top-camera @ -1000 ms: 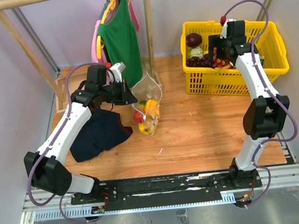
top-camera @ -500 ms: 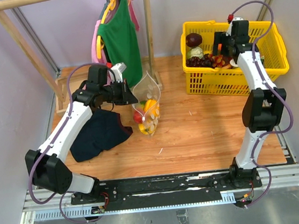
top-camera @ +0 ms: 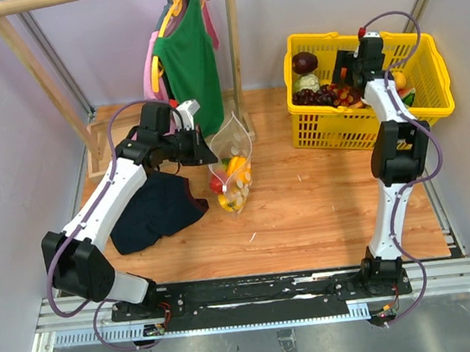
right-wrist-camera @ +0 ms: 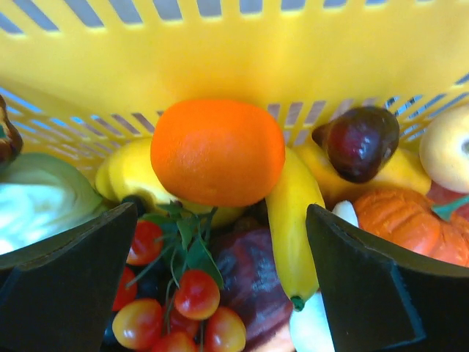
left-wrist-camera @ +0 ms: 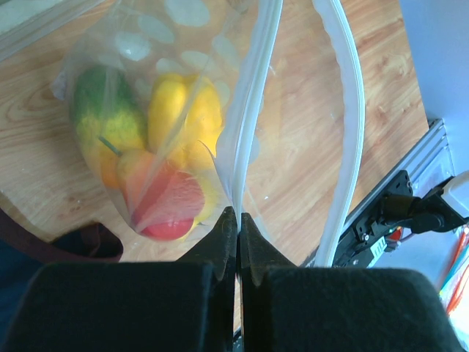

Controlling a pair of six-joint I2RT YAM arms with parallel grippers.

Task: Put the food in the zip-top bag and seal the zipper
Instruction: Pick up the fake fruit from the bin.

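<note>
Reaching deeper over the yellow basket (top-camera: pixel 357 132) than a second ago, the right gripper (right-wrist-camera: pixel 222 220) now stands fully spread and empty before an orange (right-wrist-camera: pixel 218 152): another pick is likely. The left gripper (left-wrist-camera: pixel 238 220), closed, pinches the zipper (left-wrist-camera: pixel 250 110) of the zip-top bag (top-camera: pixel 235 138), standing part-filled on the bench (top-camera: pixel 324 208). No legible writing appears.
</note>
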